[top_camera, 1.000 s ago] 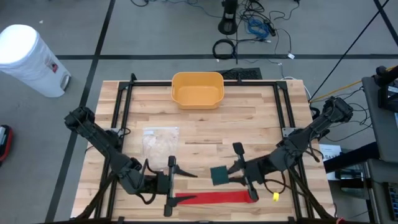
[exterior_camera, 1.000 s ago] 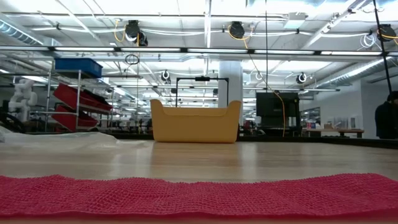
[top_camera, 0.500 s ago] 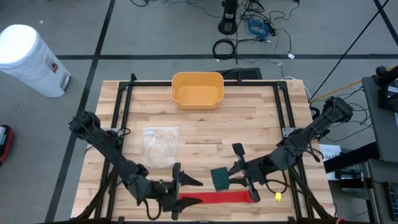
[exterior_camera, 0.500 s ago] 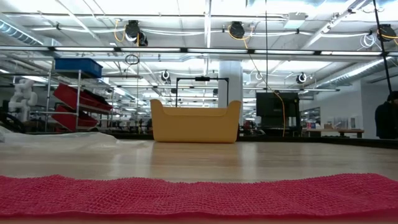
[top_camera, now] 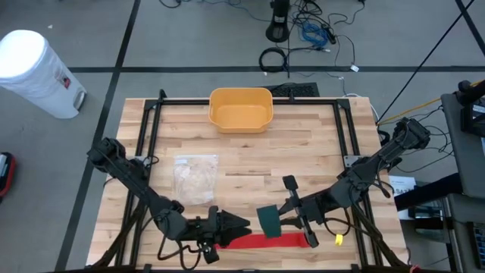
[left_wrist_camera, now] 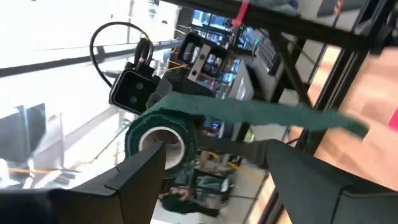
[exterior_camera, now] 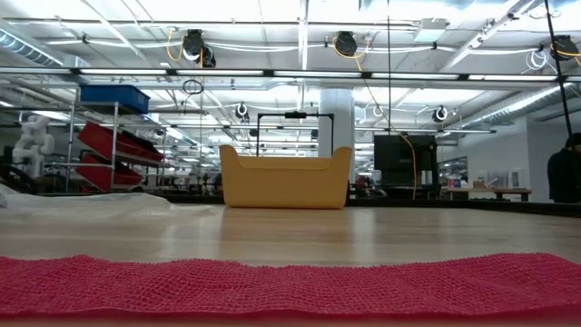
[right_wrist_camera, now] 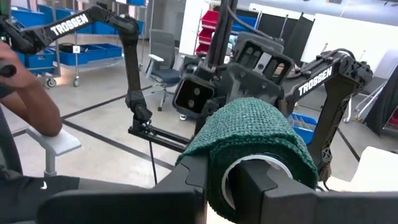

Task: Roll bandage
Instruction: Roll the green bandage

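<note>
Red bandage runs off both side edges in low view. Left wrist view blurred. Bag contents too small to tell.

High view looks straight down over the whole table. Low view sits at tabletop level near the front edge, facing the yellow bin at the far edge, which both views share.

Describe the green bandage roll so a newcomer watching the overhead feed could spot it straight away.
Start at the wooden table and go to its near edge, where the flat red bandage strip lies. Just above the strip, the right gripper is shut on the green bandage roll. It is the only dark green thing there, rolled rather than flat.
</note>
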`<state>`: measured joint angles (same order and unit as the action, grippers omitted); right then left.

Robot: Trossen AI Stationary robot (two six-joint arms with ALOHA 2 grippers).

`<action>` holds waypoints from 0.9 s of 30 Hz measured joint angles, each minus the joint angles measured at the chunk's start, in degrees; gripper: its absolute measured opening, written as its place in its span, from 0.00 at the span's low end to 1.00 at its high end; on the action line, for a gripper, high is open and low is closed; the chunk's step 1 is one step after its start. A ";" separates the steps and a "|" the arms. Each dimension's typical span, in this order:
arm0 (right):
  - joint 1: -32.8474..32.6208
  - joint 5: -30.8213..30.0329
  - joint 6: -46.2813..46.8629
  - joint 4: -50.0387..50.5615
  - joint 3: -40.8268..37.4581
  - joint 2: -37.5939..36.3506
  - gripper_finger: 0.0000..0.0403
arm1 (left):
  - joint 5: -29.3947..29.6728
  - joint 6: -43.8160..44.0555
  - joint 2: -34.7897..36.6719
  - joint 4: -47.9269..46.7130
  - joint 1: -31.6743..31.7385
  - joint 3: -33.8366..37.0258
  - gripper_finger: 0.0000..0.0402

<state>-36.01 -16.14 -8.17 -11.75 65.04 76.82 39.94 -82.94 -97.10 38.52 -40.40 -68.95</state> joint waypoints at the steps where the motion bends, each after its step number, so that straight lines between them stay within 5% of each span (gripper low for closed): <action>1: 0.00 -0.01 -0.01 -0.37 0.00 0.00 0.08 | -0.03 -0.67 -0.02 -0.10 0.34 0.00 0.69; 12: 0.00 -0.01 -0.01 -0.39 0.00 0.00 0.08 | -0.82 -1.43 -0.02 -1.48 3.60 0.00 0.55; 27: 0.00 -0.15 0.12 -0.04 0.00 0.02 0.08 | -8.58 0.05 -0.02 1.10 4.03 0.00 0.54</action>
<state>-36.01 -16.28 -8.05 -11.79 65.04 76.84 31.36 -82.89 -97.12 39.62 -36.36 -68.95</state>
